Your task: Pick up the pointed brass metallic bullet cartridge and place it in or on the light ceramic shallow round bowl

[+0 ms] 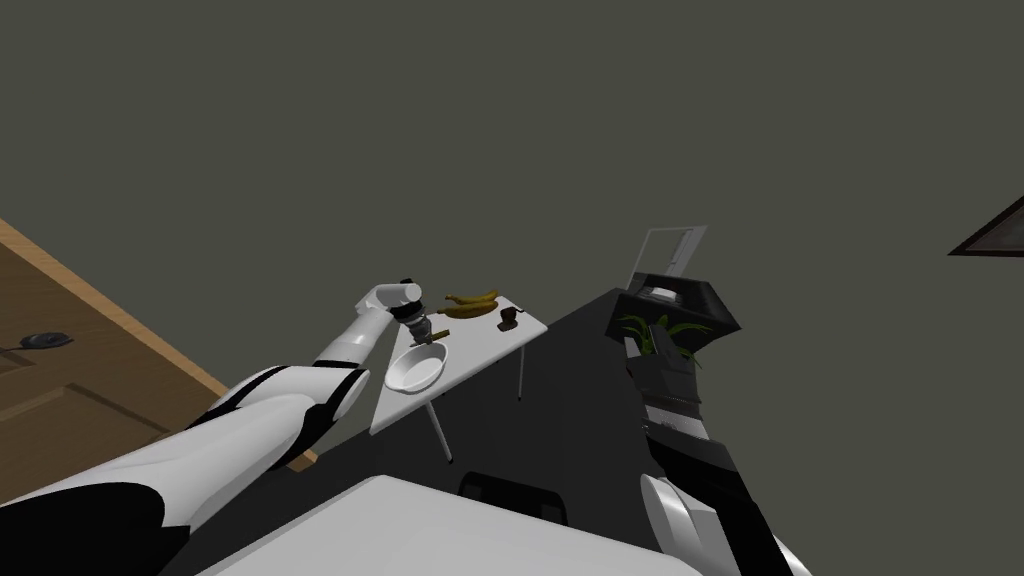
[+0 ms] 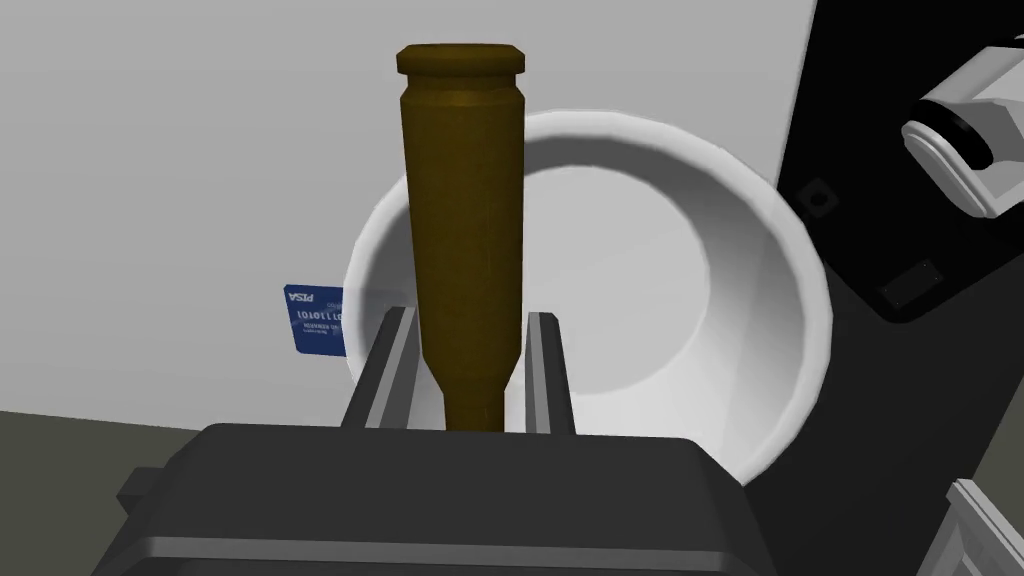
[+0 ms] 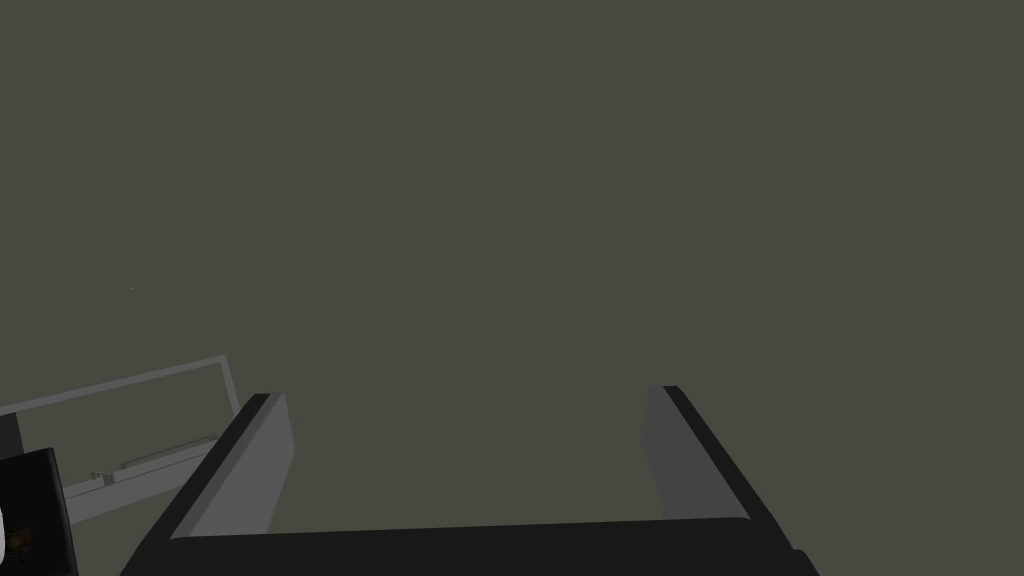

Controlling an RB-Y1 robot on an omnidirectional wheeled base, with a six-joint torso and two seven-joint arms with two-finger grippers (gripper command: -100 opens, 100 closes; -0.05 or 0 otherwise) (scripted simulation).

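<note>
A brass cartridge [image 2: 465, 230] stands between the fingers [image 2: 392, 368] of my left gripper [image 2: 468, 372], which is shut on its narrow end; its flat base points away from the hand. Right behind it lies the white shallow round bowl [image 2: 770, 300] on a white table [image 2: 150, 200]. In the head view my left gripper [image 1: 428, 335] hovers just above the far rim of the bowl [image 1: 414, 369], with the cartridge [image 1: 435, 334] a small brown sliver there. My right arm rests low at the right, its gripper [image 3: 465, 450] open with nothing between the fingers.
On the small white table [image 1: 480, 355] lie a banana [image 1: 470, 303], a small dark object [image 1: 507, 318] and a blue card [image 2: 315, 320] beside the bowl. A black planter with green leaves [image 1: 665, 325] stands to the right. A wooden door [image 1: 70, 350] is at the left.
</note>
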